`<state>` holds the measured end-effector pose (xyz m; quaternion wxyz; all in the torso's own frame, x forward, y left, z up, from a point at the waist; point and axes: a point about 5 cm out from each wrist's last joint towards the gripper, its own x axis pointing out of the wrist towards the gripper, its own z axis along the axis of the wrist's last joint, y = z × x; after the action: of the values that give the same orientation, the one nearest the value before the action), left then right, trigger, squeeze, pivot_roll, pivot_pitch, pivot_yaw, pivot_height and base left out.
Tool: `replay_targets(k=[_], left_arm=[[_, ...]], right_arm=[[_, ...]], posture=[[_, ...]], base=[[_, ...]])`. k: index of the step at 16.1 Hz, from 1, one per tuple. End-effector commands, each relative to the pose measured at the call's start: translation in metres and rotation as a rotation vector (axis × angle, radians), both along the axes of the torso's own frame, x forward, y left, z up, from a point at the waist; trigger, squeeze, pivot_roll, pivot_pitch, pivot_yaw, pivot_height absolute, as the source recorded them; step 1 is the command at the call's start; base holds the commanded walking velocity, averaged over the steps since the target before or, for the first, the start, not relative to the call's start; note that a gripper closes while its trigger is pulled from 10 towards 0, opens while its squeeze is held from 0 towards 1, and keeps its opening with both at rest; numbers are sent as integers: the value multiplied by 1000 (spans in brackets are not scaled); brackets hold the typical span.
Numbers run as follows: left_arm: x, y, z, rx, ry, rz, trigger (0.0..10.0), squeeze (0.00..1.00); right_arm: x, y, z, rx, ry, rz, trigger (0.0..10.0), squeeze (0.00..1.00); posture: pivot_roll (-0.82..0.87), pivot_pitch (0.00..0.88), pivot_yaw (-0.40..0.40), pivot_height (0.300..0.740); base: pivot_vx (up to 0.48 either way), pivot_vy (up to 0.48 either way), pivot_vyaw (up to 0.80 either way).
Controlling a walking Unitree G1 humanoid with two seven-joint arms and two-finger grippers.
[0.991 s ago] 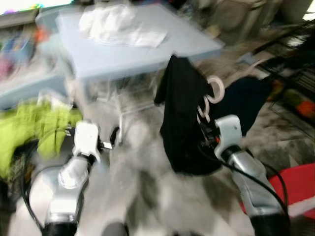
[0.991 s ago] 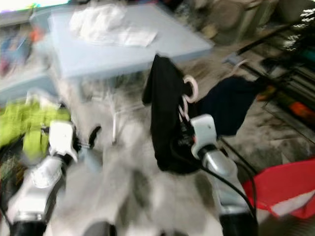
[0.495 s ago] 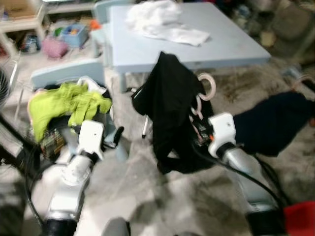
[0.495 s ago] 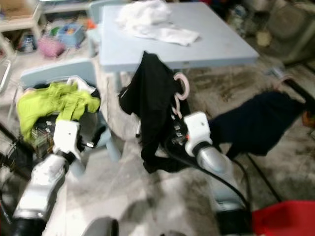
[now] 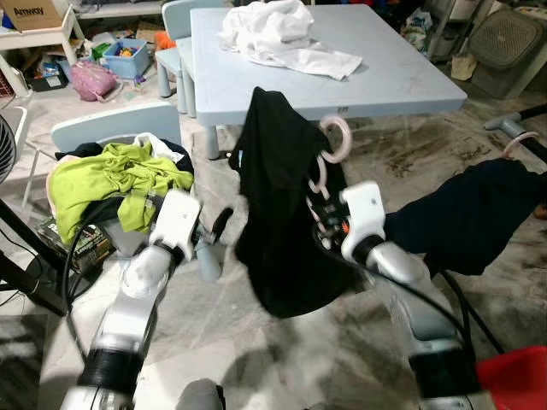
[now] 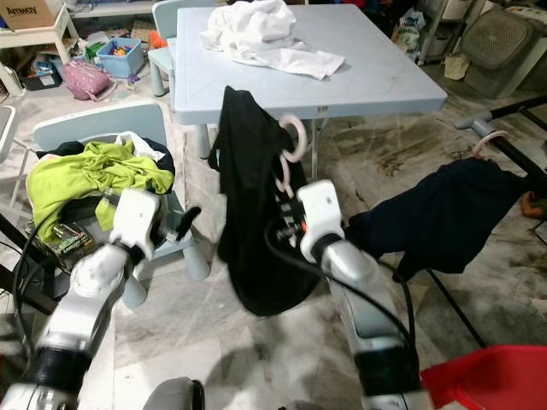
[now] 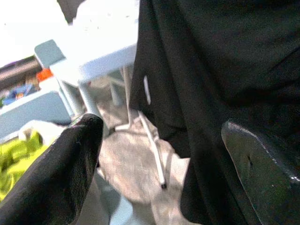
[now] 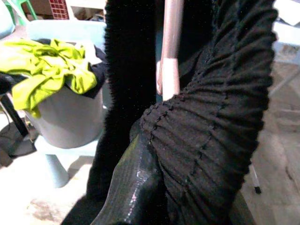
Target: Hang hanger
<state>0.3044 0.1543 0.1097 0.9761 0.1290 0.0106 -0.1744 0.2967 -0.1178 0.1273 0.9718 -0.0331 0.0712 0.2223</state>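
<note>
right hand [image 5: 320, 224]: partly hidden by black garment [image 5: 286, 213] | hanger [image 5: 329, 149]: mostly covered

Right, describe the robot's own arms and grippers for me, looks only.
Both arms are silver metal tubes with black bands low on the forearm and loose black cables alongside. Each ends in a boxy white wrist housing. The left gripper has long, glossy black fingers with rounded tips. The right gripper's housing shows small orange-red parts.

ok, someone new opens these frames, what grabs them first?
The black garment on a pink hanger, held up mid-frame by the right gripper. The left gripper hovers open beside it. Then the lime-green clothes heaped on the chair at left, and the white cloth on the blue table behind.
</note>
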Motion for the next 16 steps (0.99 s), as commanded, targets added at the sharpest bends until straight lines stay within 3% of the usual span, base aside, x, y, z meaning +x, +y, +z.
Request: replay_targets(k=[1,4,6,7,10,12,14,16], left_arm=[[5,-3,2,-10,5,-16,10000,0],[9,-19,5,-16,9,-121,10000,0],[9,-21,1,-29,19,-126,10000,0],[9,-21,-2,-21,27,-130,10000,0],[13,-28,-2,-32,22,-143,10000,0],[16,-30,-2,-30,8,-123,10000,0],[17,-30,0,-43,-11,-106,10000,0],[21,-27,2,-35,-25,-79,10000,0]], right_arm=[[4,8,24,8,-100,27,10000,0],[11,8,26,5,-145,-37,10000,0],[23,19,34,87,-145,-88,10000,0],[26,33,44,139,-145,-45,10000,0],[29,46,56,225,-142,-3,10000,0],[24,60,64,275,-86,94,10000,0],[18,66,67,283,-34,186,10000,0],[6,64,63,226,21,288,10000,0]], posture=[[-10,23,-69,740],[-5,30,-56,740],[-22,30,-19,740],[-25,30,-18,740],[-27,31,-21,740],[-34,27,-33,740],[-33,26,-36,740],[-41,24,-38,740]], base=[[0,0,0],[0,0,0],[0,0,0],[0,0,0],[0,0,0],[0,0,0],[0,0,0],[0,0,0]])
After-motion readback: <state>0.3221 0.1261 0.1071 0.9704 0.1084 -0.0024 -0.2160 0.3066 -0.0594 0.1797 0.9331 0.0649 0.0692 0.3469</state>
